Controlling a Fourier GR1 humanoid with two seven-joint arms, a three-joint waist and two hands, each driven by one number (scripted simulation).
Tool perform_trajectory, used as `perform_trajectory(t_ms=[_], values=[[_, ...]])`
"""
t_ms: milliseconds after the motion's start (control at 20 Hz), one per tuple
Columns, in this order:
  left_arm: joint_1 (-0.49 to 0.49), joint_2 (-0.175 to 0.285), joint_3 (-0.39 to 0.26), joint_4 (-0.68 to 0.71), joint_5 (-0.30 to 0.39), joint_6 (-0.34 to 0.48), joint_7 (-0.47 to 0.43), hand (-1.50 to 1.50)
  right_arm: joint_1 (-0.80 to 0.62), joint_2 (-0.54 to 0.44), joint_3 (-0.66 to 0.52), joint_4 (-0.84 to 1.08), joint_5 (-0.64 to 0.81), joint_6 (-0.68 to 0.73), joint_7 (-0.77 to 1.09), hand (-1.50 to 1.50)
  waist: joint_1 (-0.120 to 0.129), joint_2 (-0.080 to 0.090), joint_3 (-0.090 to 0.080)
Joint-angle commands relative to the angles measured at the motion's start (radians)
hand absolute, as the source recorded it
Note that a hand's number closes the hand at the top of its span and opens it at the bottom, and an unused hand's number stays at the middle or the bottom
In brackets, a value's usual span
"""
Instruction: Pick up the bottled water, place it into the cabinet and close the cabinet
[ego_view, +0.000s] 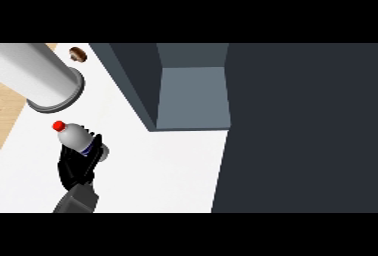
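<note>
Well to the left in the head view, the left robot hand (77, 162) is curled round the lower part of a water bottle (71, 135), grasping it. The bottle has a small red cap, a pale grey-white body and a dark blue label band that shows between the black fingers. It leans, with its cap towards the upper left of the view, above the white desk (170, 170); whether its base touches the desk cannot be told. The grey forearm (77, 201) comes in from the lower edge. To the right, well apart from the bottle, a dark grey cabinet (192, 95) shows a lighter inner panel. Near the top left lie a large pale cylinder (40, 75) and a small brown disc (77, 54)
</note>
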Motion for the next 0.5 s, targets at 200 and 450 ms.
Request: perform_trajectory(t_ms=[200,450], values=[[-0.102,0.055,-0.029,0.075,-0.063,0.068,-0.090,1.50,0.090,-0.019,-0.045,-0.143,-0.067,0.037,0.007,-1.50,-0.009,0.003,-0.001],[-0.110,0.022,-0.159,0.066,-0.172,0.039,-0.079,1.50,0.038,-0.020,-0.104,-0.122,-0.088,0.039,0.035,-1.50,-0.001,-0.002,0.001]])
